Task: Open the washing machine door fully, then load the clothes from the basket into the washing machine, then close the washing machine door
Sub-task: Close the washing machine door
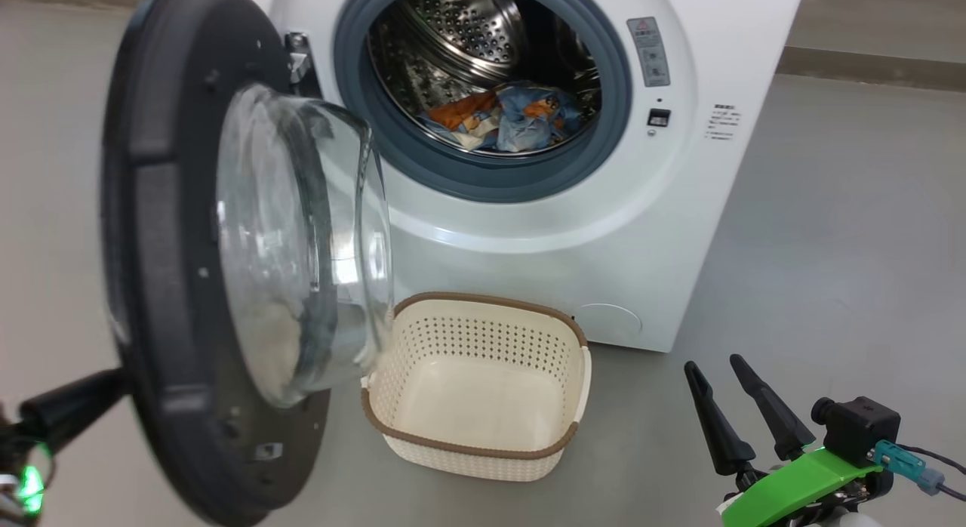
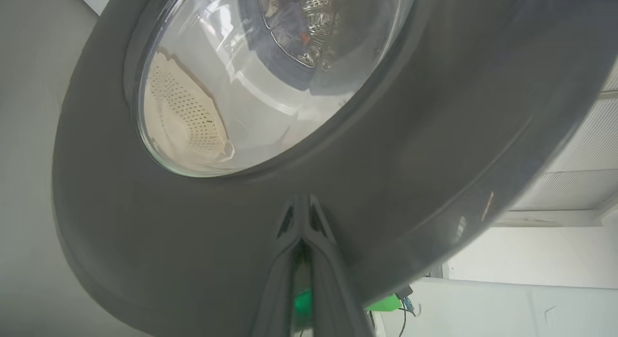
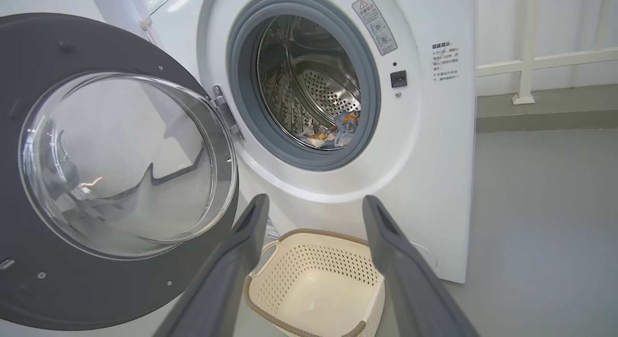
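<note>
Location type: indoor laundry area, sparsely fitted, closer to a test room than a home. Indicators: a large white front-loading washing machine (image 1: 528, 263) with a perforated steel drum stands directly on a smooth, bare grey floor (image 1: 830, 248). A small cream-white perforated plastic basket (image 1: 468, 346) sits just before it. Behind are a plain white wall and a white railing (image 3: 529, 47).

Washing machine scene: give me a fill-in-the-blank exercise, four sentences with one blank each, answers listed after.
1. Inside the washing machine, the clothes lie in the steel ____.
2. The basket on the floor is ____.
3. The washing machine door stands ____.
4. The right gripper, fingers spread, holds ____.
Answers: drum; empty; open; nothing.
</note>
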Tool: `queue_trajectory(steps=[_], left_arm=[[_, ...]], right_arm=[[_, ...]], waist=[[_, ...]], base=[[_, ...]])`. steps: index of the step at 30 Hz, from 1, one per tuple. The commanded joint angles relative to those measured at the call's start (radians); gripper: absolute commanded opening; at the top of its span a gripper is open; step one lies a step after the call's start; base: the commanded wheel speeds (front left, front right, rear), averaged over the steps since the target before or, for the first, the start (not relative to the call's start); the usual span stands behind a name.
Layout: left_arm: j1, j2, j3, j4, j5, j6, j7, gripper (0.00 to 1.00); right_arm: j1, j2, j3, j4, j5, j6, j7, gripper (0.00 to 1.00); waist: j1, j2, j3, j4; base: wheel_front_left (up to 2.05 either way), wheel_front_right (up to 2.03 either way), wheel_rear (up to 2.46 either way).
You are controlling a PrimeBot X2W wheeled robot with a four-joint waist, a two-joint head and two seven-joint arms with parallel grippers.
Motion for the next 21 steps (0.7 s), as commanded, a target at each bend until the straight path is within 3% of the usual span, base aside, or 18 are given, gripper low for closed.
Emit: queue_trajectory(steps=[1,6,12,21], left_arm=[[-0.017,0.018,0.019,-0.068,-0.023,0.009,0.019,0.00],[0.004,-0.044,-0.019,-0.176,-0.020,0.039,0.008,0.00],[0.002,-0.098,-0.028,-0.213,-0.020,0.053,-0.029,0.00],[-0.009,-0.135,-0.026,-0.219,-0.014,0.035,-0.070,0.00]], right_arm=[[-0.023,0.001,0.021,-0.028,-0.003,0.001,-0.005,1.00],[-0.028,0.015,0.021,-0.026,-0.004,0.001,-0.005,1.00],[-0.036,0.020,0.021,-0.028,-0.008,0.001,-0.005,1.00],[-0.040,0.021,0.032,-0.026,-0.006,0.001,-0.005,1.00]], waist=[[0.0000,0.0000,0.005,-0.015],[0.0000,0.0000,0.013,-0.063],[0.0000,0.0000,0.014,-0.136],[0.0000,0.0000,0.016,-0.237]], base=[[0.00,0.00,0.00],[0.00,0.00,0.00],[0.00,0.00,0.00],[0.00,0.00,0.00]])
